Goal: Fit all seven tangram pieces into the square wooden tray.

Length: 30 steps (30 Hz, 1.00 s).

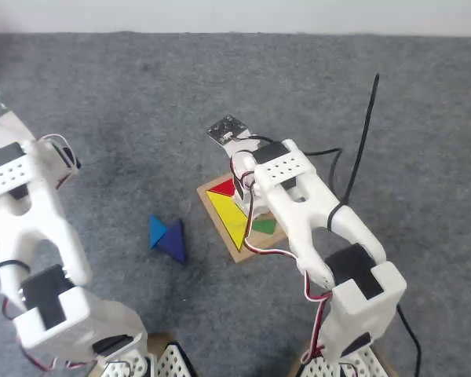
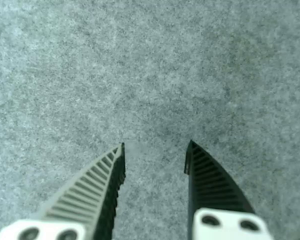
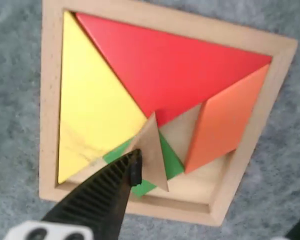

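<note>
Right arm down at the square wooden tray, left arm out over the carpet.

On the grey carpet (image 1: 141, 118), the square wooden tray (image 3: 49, 100) holds a large red triangle (image 3: 175, 65), a large yellow triangle (image 3: 90, 110), an orange parallelogram (image 3: 222, 120) and a green piece (image 3: 172, 162). A pale wooden triangle (image 3: 152, 150) lies tilted across the green one. The right gripper (image 3: 134, 169) touches that triangle's edge, but it is open, not gripping. The left gripper (image 2: 156, 145) hangs agape, holding nothing. A dark blue piece (image 1: 173, 239) and a light blue triangle (image 1: 156, 230) lie touching, outside the tray.
</note>
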Each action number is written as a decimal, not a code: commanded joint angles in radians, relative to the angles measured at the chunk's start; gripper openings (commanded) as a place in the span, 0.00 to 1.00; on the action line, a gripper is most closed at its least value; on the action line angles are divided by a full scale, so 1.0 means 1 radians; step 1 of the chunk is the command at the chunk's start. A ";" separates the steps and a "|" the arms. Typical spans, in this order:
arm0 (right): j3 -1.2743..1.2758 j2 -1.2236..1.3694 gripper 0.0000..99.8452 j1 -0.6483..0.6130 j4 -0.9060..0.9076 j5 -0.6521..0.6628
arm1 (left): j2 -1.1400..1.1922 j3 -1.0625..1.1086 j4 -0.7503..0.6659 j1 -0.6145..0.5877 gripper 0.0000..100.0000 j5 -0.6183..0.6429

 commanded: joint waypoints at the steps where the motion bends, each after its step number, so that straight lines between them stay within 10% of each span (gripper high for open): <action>1: 0.003 -0.013 0.51 0.030 -0.041 0.008 | -0.020 -0.005 0.003 0.006 0.20 -0.005; 30: -0.094 0.076 0.51 0.041 -0.081 0.028 | -0.020 -0.005 0.002 0.005 0.20 -0.005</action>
